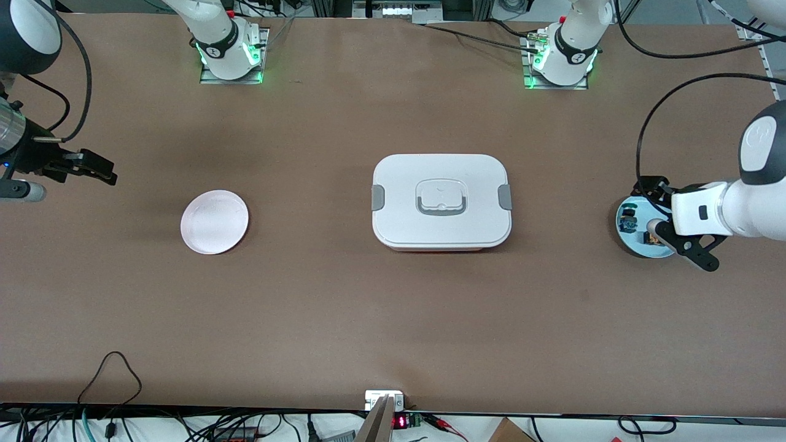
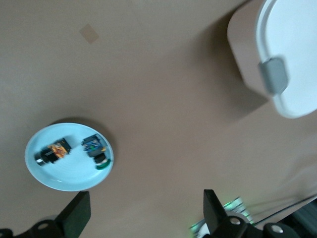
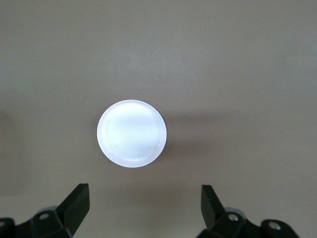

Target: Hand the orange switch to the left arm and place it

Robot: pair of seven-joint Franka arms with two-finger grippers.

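**Below the left gripper: switch plate and both switches, nothing gripped**

Below the left gripper (image 1: 686, 242), at the left arm's end of the table (image 1: 393, 319), lies a pale blue plate (image 1: 632, 242). The gripper hangs over the edge of that plate, jaws spread wide with nothing between them; both fingers (image 2: 74, 214) appear apart in the left wrist view. Two items rest on the plate (image 2: 69, 176). The orange switch (image 2: 52, 151), lying on its side, shows a black body and orange and tan parts. Just beside it, apart from it, is the small dark switch (image 2: 95, 150) with green cap and blue parts. In the front view the left gripper largely covers the orange switch (image 1: 648, 236); the green-capped switch (image 1: 627, 220) is exposed.

The box (image 1: 441, 201) sits mid-table, well apart from both grippers, lid on, grey clasps at each end. One clasp and a corner of the box (image 2: 292, 54) appear in the left wrist view.

The right gripper (image 1: 92, 167) waits in the air over the right arm's end of the table, jaws open and empty. A white plate (image 3: 132, 134) lies on the table below and ahead of its fingers (image 3: 75, 206); that plate (image 1: 214, 221) is bare.
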